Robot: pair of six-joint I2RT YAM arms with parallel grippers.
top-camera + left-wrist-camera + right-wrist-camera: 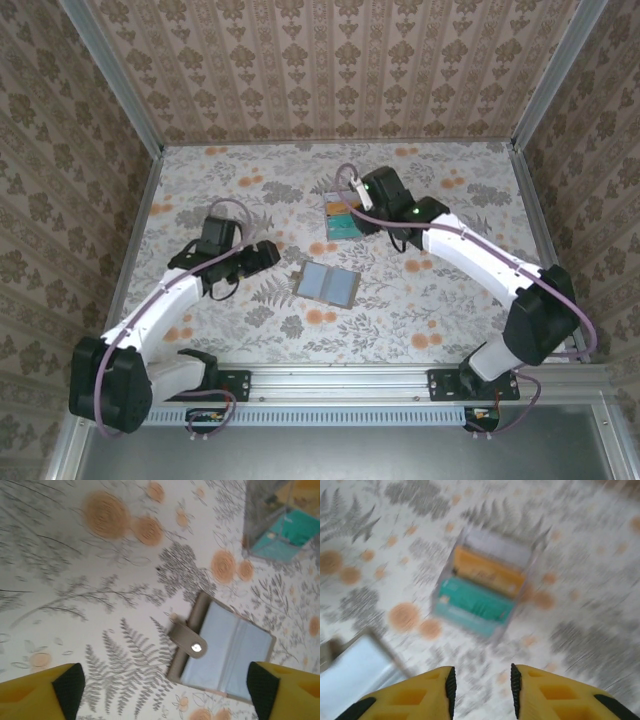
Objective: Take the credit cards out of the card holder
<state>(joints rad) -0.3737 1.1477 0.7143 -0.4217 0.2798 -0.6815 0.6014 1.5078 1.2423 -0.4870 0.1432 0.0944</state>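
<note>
Ahead of the left gripper's (165,687) wide-open jaws, the card holder (327,284) is laid open; the right gripper's (481,685) jaws are slightly parted, empty. Its strap (187,639) could be snagged by closing jaws.

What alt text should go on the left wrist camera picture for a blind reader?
An open card holder lies flat on a floral-patterned table, pale blue lining up, its snap strap at the left edge. The yellow fingers of the left gripper stand wide apart at the bottom corners; a box with teal and orange contents sits top right.
</note>
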